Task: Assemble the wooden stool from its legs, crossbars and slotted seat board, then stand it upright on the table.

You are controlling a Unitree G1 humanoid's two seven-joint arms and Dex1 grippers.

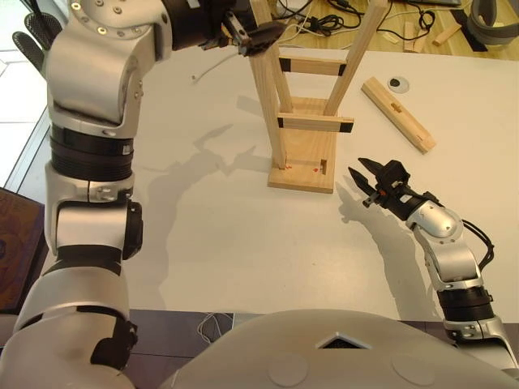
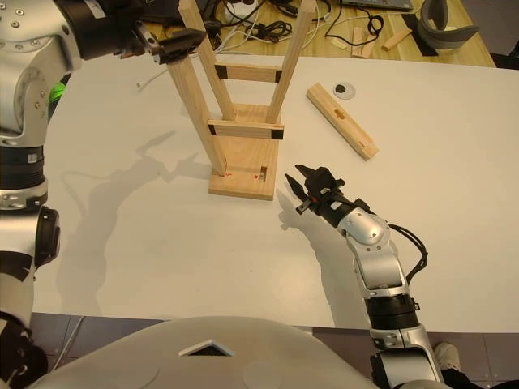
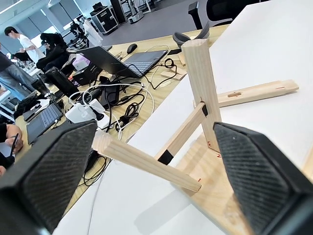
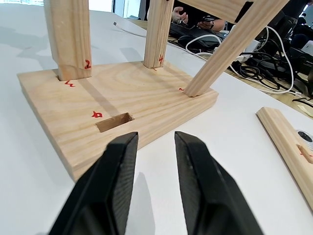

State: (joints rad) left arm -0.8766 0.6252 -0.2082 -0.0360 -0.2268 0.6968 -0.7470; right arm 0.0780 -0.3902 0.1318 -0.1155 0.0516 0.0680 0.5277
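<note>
Jaws of the left gripper (image 1: 253,36) stand spread wide, one on each side of the top end of an upright leg (image 1: 268,105). The left wrist view shows that end lying close by one pad (image 3: 58,171), though contact cannot be told. Jaws of the right gripper (image 1: 362,180) are parted a little and hold nothing, low over the desk (image 1: 227,243) just beside the seat board (image 1: 302,177). That board lies flat mid-desk with three legs rising from it, joined by two crossbars (image 1: 316,123) in the head views. The right wrist view adds an empty slot (image 4: 114,122) near the board's corner, directly ahead of the fingertips (image 4: 124,147), with red marks beside the sockets. A loose leg (image 1: 397,113) lies on the desk, well apart to the right. Laptops and cables (image 3: 122,63) show beyond the desk's far edge in the left wrist view.
</note>
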